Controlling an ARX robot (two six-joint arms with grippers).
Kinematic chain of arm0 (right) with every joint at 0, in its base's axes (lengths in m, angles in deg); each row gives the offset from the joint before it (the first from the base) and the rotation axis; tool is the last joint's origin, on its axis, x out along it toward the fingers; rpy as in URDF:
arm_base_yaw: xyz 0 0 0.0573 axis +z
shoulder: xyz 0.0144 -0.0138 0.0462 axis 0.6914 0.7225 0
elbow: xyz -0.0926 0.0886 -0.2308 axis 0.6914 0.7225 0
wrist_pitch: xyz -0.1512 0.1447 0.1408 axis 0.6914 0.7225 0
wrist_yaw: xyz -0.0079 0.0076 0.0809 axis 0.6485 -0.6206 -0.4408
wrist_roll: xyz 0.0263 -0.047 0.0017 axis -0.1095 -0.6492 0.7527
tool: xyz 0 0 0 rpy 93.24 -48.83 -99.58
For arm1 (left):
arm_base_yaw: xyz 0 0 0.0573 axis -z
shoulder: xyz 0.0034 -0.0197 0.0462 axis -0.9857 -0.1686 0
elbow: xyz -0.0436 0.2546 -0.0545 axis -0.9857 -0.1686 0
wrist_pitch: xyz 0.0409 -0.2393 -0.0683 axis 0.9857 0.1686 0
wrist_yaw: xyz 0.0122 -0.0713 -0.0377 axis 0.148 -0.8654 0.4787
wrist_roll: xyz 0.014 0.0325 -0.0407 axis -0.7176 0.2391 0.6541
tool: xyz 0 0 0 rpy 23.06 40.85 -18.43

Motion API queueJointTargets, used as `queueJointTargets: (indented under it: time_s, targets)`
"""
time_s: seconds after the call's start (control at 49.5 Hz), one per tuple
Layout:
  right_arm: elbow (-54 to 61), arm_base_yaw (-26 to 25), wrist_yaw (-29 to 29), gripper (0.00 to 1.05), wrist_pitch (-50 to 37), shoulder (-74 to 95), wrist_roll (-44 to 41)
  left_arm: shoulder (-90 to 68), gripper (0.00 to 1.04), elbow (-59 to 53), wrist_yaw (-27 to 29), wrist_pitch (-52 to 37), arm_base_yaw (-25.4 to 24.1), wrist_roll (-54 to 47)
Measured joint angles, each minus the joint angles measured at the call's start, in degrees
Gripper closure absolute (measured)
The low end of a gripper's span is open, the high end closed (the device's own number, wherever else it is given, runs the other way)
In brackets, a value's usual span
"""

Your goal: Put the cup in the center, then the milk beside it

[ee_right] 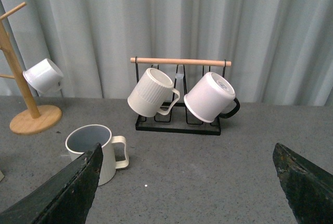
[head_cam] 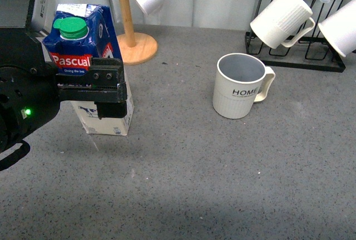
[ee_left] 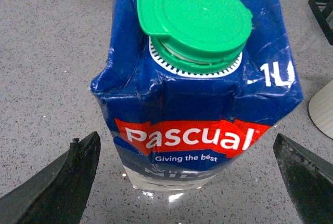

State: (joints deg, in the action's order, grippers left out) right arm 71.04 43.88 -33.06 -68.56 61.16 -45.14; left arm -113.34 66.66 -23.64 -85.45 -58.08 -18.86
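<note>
Cup (head_cam: 239,91) stood upright near centre of table (head_cam: 222,195), mouth up, handle toward robot's right, "HOME" facing robot. First step looked done. Milk (head_cam: 92,56) sat well left of cup, upright, long axis vertical, green cap (ee_left: 195,18) on top, Pascual face toward robot. Left gripper (ee_left: 182,141) straddled carton, jaws wide apart, not clamped. Right gripper (ee_right: 187,151) was spread too, empty. Left to do: grip milk, set it beside cup.
</note>
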Motion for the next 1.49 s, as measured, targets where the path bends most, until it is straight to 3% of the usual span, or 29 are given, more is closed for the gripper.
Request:
queueJointTargets:
  time_s: [0.222,0.263,0.687,0.889,1.03,1.495]
  targets:
    - [0.0,0.0,0.0,0.09,0.0,0.0,0.0,-0.8,0.07,1.6,0.0,0.4,-0.9,0.3]
    - [0.0,0.0,0.0,0.09,0.0,0.0,0.0,-0.8,0.11,1.7,0.0,0.4,-0.9,0.3]
    - [0.0,0.0,0.0,0.09,0.0,0.0,0.0,-0.6,0.76,2.2,-0.1,1.0,-0.9,0.8]
    - [0.0,0.0,0.0,0.09,0.0,0.0,0.0,2.5,0.93,2.9,0.8,3.7,2.2,0.7]
    - [0.0,0.0,0.0,0.09,0.0,0.0,0.0,2.1,0.98,6.1,1.6,5.0,6.3,0.9]
    - [0.0,0.0,0.0,0.09,0.0,0.0,0.0,-6.5,0.99,16.7,4.1,5.9,14.4,1.7]
